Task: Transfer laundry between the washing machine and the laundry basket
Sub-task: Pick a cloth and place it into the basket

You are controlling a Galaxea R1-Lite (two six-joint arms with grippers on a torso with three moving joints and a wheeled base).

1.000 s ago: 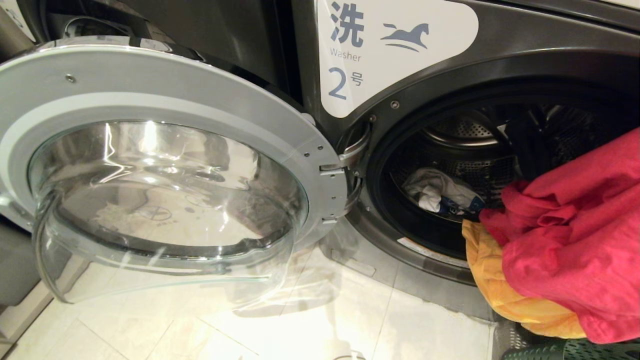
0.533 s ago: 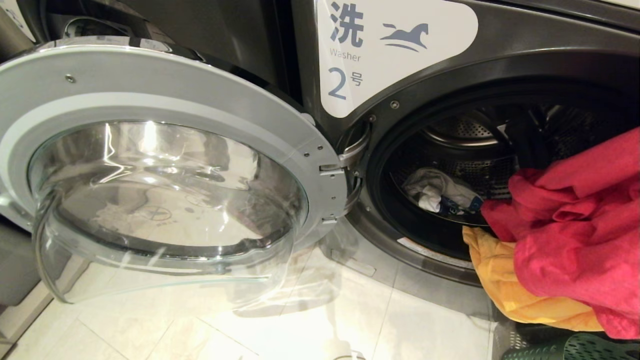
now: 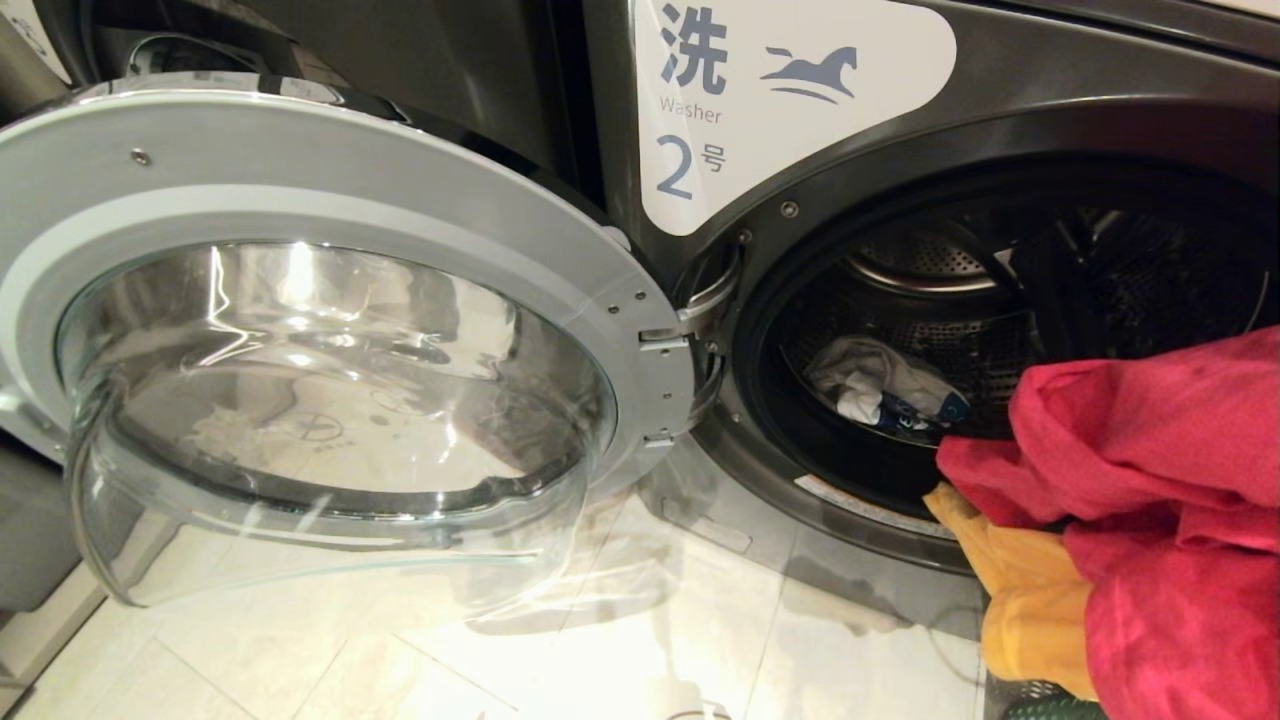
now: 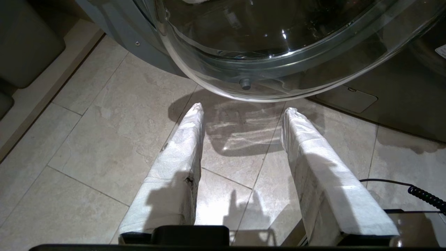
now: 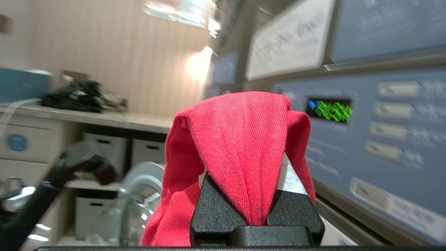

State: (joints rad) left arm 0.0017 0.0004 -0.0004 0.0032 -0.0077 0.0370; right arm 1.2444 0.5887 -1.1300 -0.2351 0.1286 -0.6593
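Observation:
The washing machine (image 3: 900,130) marked 2 stands with its round glass door (image 3: 330,380) swung open to the left. A white garment (image 3: 870,380) lies inside the drum. In front of the drum opening, at the right edge, hangs a bright red garment (image 3: 1160,470) with a yellow-orange piece (image 3: 1030,590) below it. My right gripper (image 5: 244,167) is shut on the red garment (image 5: 240,139), whose cloth drapes over the fingers. A sliver of the dark green laundry basket (image 3: 1045,708) shows under the hanging clothes. My left gripper (image 4: 244,111) is open and empty, low over the floor beneath the door.
The open door (image 4: 278,52) juts out over the pale tiled floor (image 3: 600,640) on the left. A coiled black cable (image 4: 425,197) lies on the tiles near my left gripper. The right wrist view shows a machine's control panel (image 5: 383,122) close by.
The red garment and the yellow-orange piece have sunk lower, uncovering more of the drum opening. The left arm has not moved.

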